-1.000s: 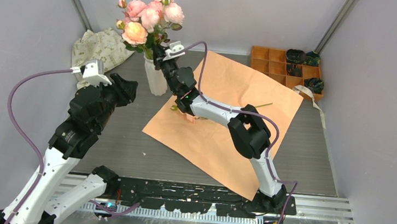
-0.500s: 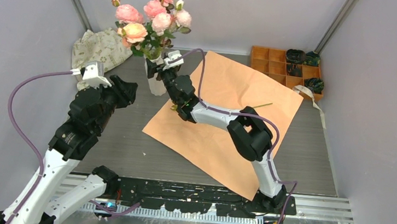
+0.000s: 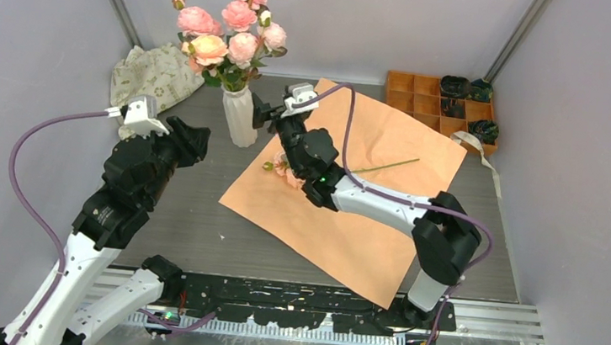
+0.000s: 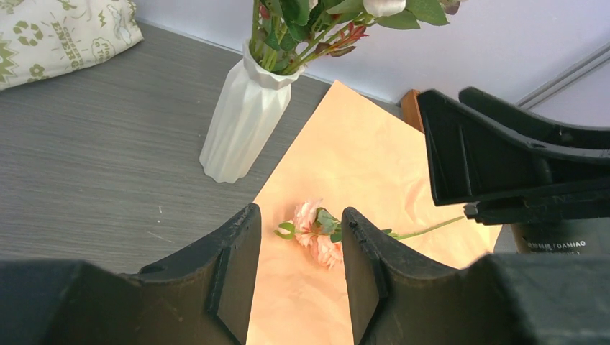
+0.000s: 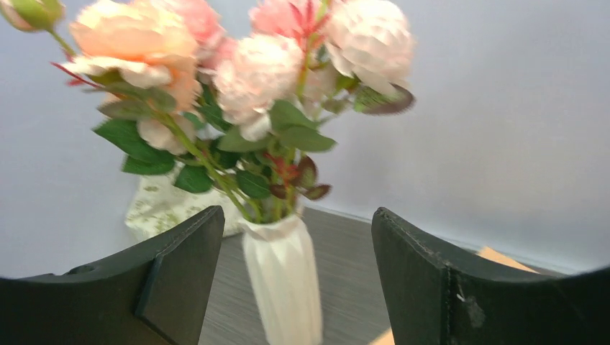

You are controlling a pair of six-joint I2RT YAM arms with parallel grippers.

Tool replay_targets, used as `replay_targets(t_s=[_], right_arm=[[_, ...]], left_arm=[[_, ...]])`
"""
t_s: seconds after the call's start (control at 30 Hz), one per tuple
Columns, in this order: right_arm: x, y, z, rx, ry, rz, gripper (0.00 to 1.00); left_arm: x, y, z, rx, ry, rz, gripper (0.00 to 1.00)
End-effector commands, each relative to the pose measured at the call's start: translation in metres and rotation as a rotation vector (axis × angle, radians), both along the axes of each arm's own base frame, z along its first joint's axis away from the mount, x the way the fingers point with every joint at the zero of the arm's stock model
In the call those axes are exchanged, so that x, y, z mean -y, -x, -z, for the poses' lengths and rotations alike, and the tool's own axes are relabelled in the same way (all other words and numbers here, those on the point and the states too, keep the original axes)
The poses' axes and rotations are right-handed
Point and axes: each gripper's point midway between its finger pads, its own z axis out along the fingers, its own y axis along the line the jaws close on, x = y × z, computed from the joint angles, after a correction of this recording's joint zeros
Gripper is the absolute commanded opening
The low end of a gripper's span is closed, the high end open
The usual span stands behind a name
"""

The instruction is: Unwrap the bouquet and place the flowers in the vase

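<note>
The white ribbed vase [image 3: 240, 117] [image 4: 241, 122] [image 5: 284, 277] stands at the back left and holds several pink and peach flowers [image 3: 227, 30] [image 5: 237, 79]. My right gripper [image 3: 268, 115] [image 5: 296, 214] is open just to the right of the vase, with nothing between its fingers. The bouquet's orange paper [image 3: 349, 206] [image 4: 360, 165] lies spread flat. One pink flower [image 3: 284, 170] [image 4: 316, 231] lies on the paper, its stem pointing right. My left gripper [image 3: 202, 135] [image 4: 298, 223] hangs open and empty in front of the vase.
A cream printed cloth bag [image 3: 155, 73] [image 4: 57, 32] lies behind the vase at the left. A wooden compartment tray [image 3: 415, 94] with dark items sits at the back right. A cream ribbon [image 3: 477, 151] trails off the paper's right corner.
My right gripper opened and let go of the flowers, which dropped lower into the vase. It then drew back to the right. The left arm has stayed put.
</note>
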Motion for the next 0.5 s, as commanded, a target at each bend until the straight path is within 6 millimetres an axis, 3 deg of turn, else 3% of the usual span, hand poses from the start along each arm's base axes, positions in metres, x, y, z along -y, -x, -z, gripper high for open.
replay_targets(t_s=[0.0, 0.27, 0.47], right_arm=[[0.044, 0.001, 0.021, -0.1, 0.13, 0.157, 0.8], [0.081, 0.0, 0.138, -0.361, 0.526, 0.308, 0.77], [0.088, 0.001, 0.187, -0.46, 0.771, 0.294, 0.78]], left_arm=[[0.002, 0.003, -0.01, 0.034, 0.036, 0.014, 0.46], [0.011, 0.001, -0.008, 0.013, 0.046, 0.048, 0.46], [0.013, 0.002, -0.008, -0.001, 0.051, 0.057, 0.45]])
